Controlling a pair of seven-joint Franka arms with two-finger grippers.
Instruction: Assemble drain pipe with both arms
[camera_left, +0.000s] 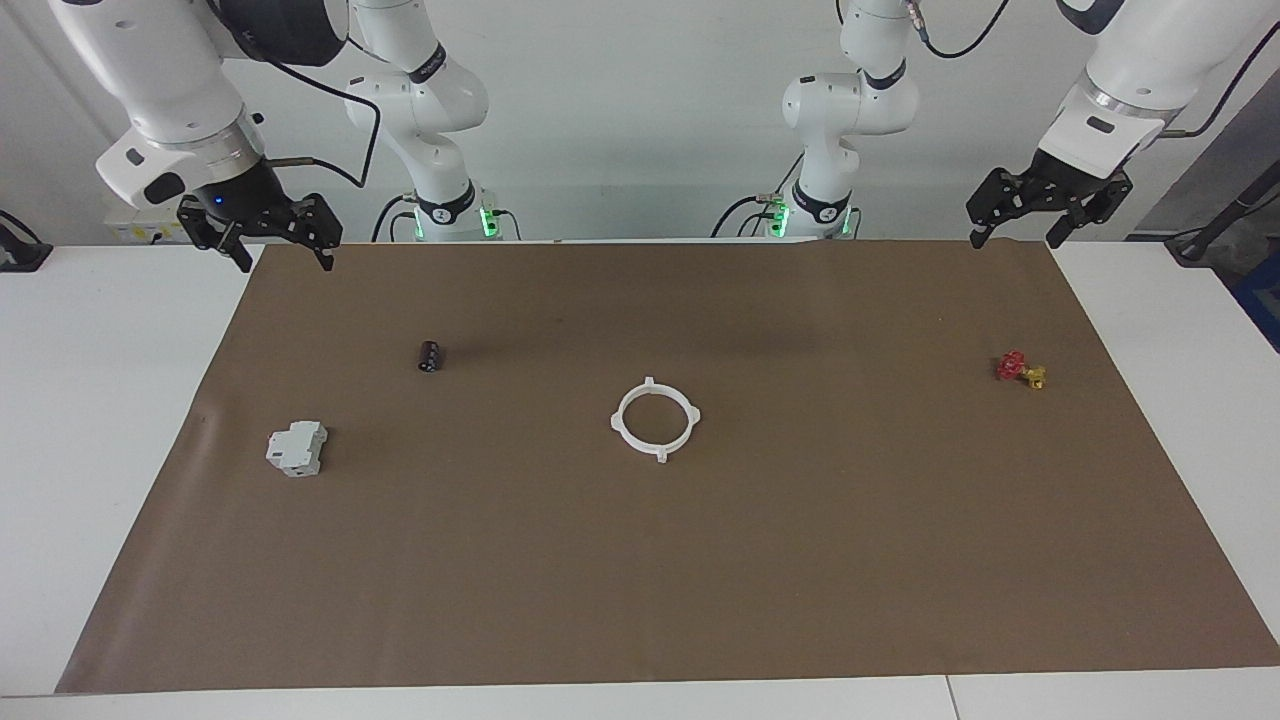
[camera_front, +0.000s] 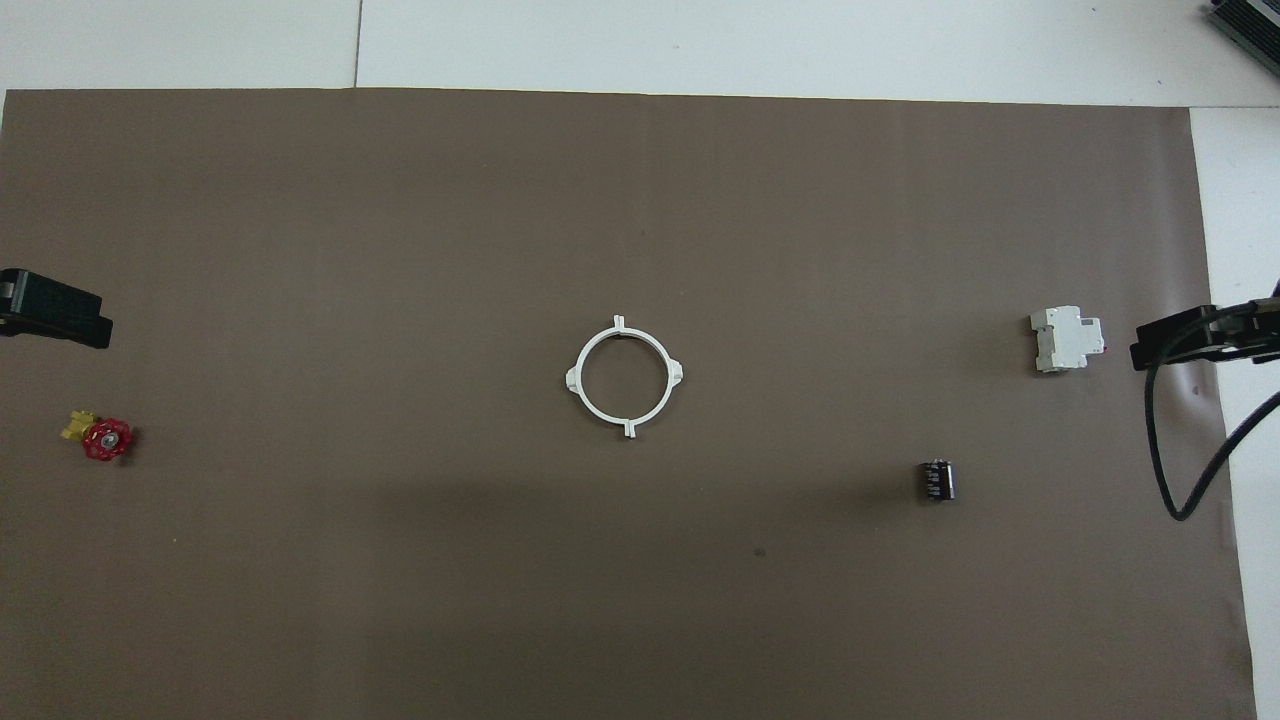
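Observation:
The drain pipe (camera_left: 617, 421) lies on the middle of the brown mat as one joined white ring with four outer tabs; it also shows in the overhead view (camera_front: 574, 378). My left gripper (camera_left: 1015, 240) hangs open and empty in the air over the mat's edge at the left arm's end, well away from the ring; only its tip shows in the overhead view (camera_front: 55, 315). My right gripper (camera_left: 283, 262) hangs open and empty over the mat's edge at the right arm's end; it also shows in the overhead view (camera_front: 1190, 340).
A grey-white boxy block (camera_left: 296, 448) (camera_front: 1066, 340) and a small black cylinder (camera_left: 430, 356) (camera_front: 936, 479) lie toward the right arm's end. A red-and-yellow valve (camera_left: 1020, 369) (camera_front: 100, 437) lies toward the left arm's end. The brown mat (camera_left: 800, 560) covers the white table.

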